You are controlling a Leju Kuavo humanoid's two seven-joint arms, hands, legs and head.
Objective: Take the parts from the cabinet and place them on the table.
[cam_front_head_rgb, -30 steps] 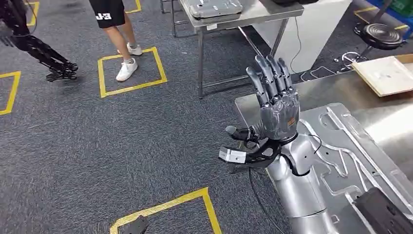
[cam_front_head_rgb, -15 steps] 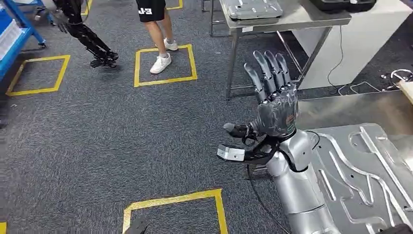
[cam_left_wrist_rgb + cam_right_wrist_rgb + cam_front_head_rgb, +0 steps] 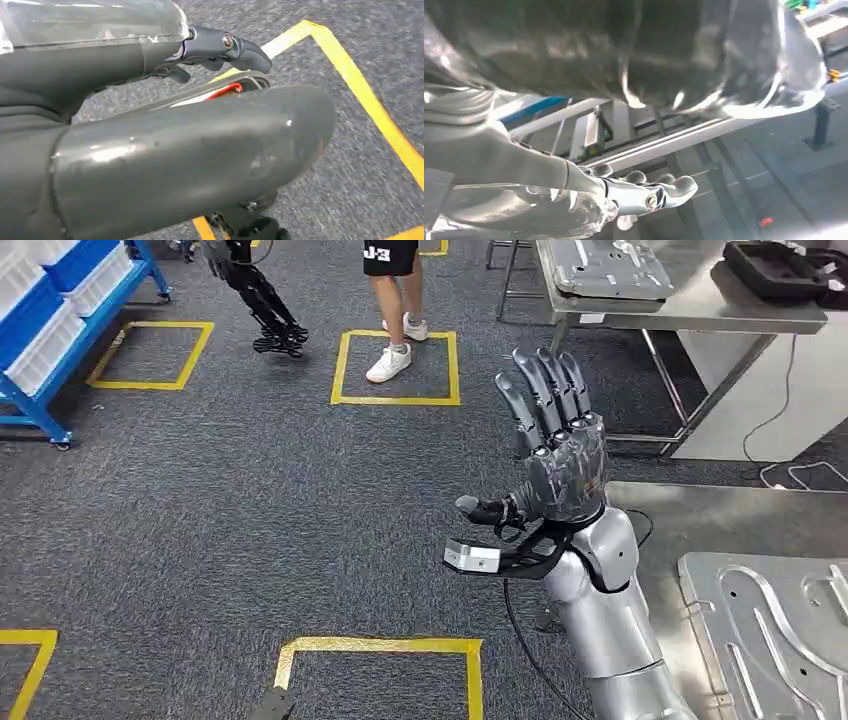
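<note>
My right hand (image 3: 553,445) is raised in the middle of the head view, its fingers spread upward and its palm empty. In the right wrist view the right hand's fingers (image 3: 644,192) stretch out with nothing in them. My left hand (image 3: 220,47) hangs over the grey carpet beside yellow floor tape and holds a thin grey item with a white and red edge. A flat silver metal part (image 3: 770,640) lies on the steel table (image 3: 700,510) at the lower right. A blue rack (image 3: 60,310) with white bins stands at the far left.
A person's legs (image 3: 395,310) in white shoes stand in a yellow floor square. Another robot's dark legs (image 3: 260,300) are beside them. A second steel table (image 3: 690,310) at the back carries a metal part (image 3: 610,270) and a black case (image 3: 775,265).
The camera has turned left: the tables slid right and the blue rack came into view. My right hand keeps the same raised, spread pose.
</note>
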